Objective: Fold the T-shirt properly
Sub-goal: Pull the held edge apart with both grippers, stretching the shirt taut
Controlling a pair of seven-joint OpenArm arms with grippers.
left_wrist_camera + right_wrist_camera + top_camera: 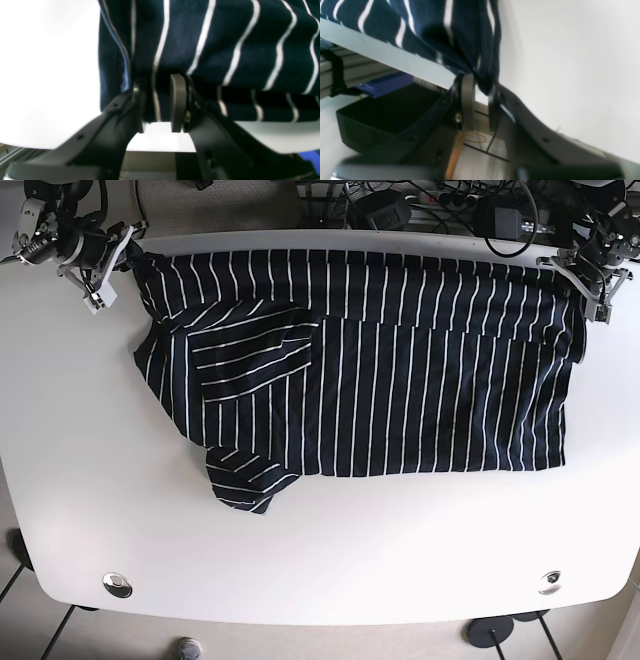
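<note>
A navy T-shirt (400, 370) with thin white stripes lies spread across the far half of the white table (330, 560), with a sleeve folded in on the left. My left gripper (577, 277) is at the shirt's far right corner. In the left wrist view it (158, 100) is part open over the shirt's edge (225, 45). My right gripper (128, 246) is at the far left corner. In the right wrist view it (481, 100) is slightly open around a bunched bit of the fabric (460, 32).
Cables and power units (420, 200) lie behind the table's far edge. A black bin (382, 110) and a blue object (387, 83) sit below that edge. Round metal fittings (117, 584) (549, 582) sit near the front corners.
</note>
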